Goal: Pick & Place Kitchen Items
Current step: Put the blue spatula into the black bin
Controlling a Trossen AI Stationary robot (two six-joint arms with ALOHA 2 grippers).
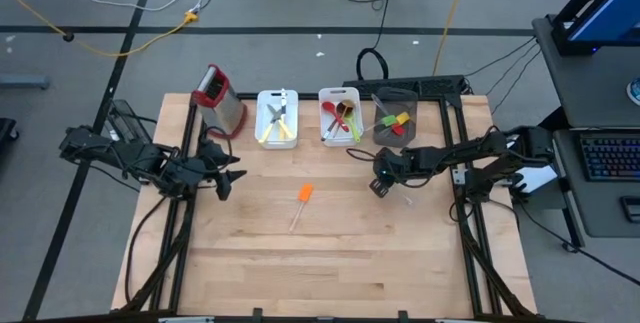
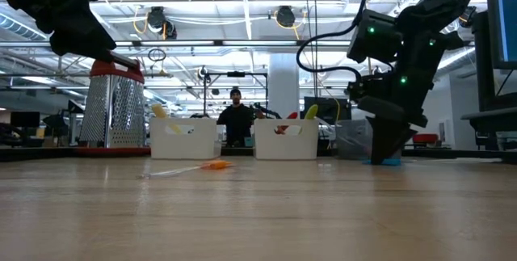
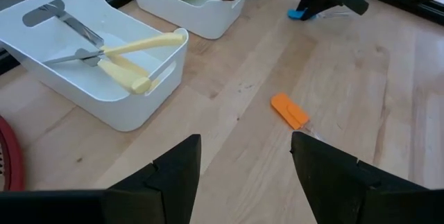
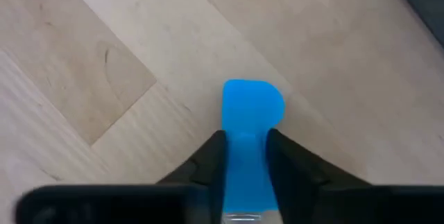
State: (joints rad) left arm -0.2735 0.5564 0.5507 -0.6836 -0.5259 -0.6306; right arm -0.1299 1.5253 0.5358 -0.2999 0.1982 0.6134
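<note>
Wood table w/ orange spatula, blue spatula, grater, 2 bins

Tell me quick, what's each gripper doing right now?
Left gripper: open, empty, above the table.
Right gripper: closing on the blue spatula, down at the table.

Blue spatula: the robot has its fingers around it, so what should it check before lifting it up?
1. Right gripper closed on the blue spatula: not yet, fingers sit on both sides.
2. Spatula centred between the fingers: ok.
3. Spatula off the table: not ok, it is still down.
4. Grip firm enough to lift: cannot tell.
5. Left gripper out of the way: ok, open on the far side.
6. Room in the grey cup: cannot tell.
</note>
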